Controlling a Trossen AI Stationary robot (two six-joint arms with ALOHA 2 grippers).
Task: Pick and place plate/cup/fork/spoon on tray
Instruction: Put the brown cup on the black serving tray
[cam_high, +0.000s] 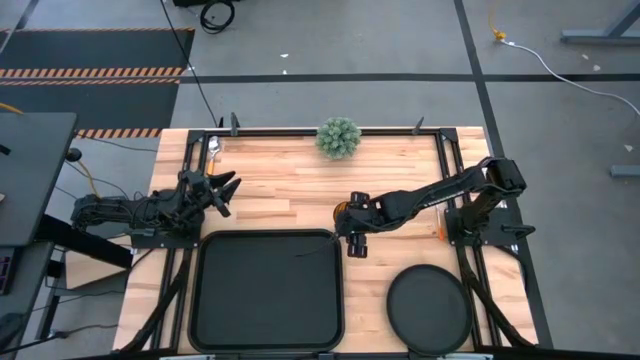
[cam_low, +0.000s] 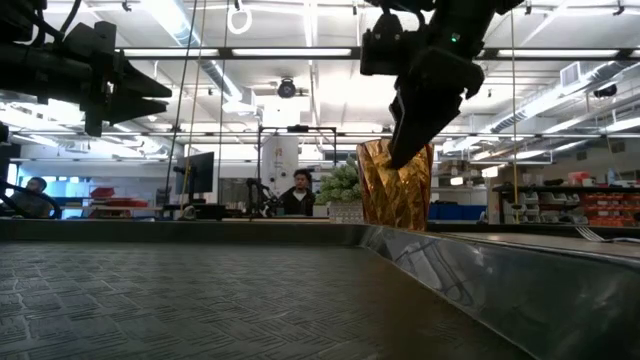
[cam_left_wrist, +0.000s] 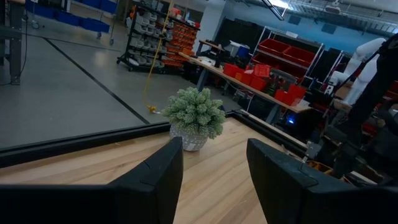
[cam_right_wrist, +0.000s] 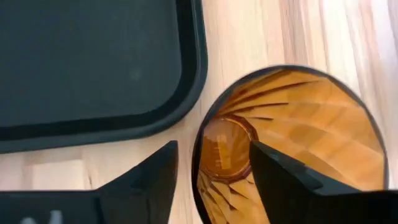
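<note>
The amber cup (cam_right_wrist: 298, 124) stands upright on the wooden table, just beyond the far right corner of the black tray (cam_high: 265, 290). My right gripper (cam_right_wrist: 214, 180) slants down over the cup, open. One finger (cam_right_wrist: 292, 180) reaches inside the cup and the other (cam_right_wrist: 146, 180) is outside its near wall, with a gap showing on both sides. The round black plate (cam_high: 428, 308) lies to the right of the tray. The fork (cam_high: 440, 228) lies by the right arm's base, and the spoon (cam_high: 213, 148) at the far left corner. My left gripper (cam_left_wrist: 214, 180) waits open and level at the table's left.
A small potted plant (cam_high: 338, 137) stands at the middle of the table's far edge. A black frame runs along the table's edges. Bare wood lies between the plant and the tray. A person sits at a desk in the room beyond.
</note>
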